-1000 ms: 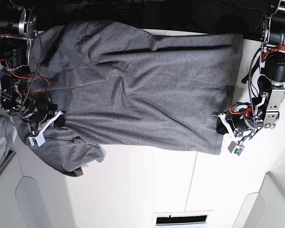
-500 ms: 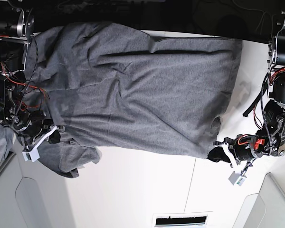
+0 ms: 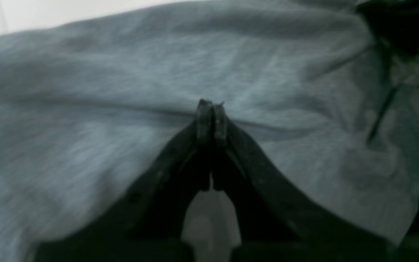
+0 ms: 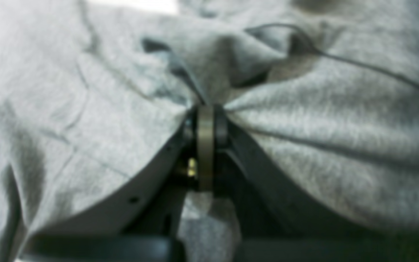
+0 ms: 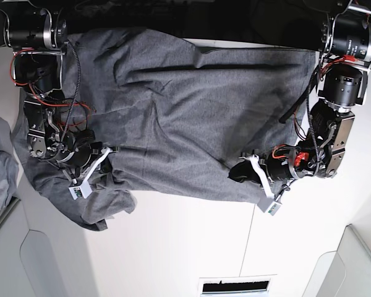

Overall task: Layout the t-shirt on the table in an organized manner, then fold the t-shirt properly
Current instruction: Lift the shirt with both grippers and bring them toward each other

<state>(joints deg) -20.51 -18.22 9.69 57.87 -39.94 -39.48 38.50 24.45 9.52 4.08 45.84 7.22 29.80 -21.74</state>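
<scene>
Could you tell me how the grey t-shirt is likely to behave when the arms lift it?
The t-shirt will probably hang limp, since its cloth already lies in soft folds. It looks light for its spread, being thin knit. It may bunch rather than lift flat, as creases fan out from the right fingers.

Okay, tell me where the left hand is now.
In the base view, the left hand is right of centre, over the grey t-shirt's lower right part.
</scene>
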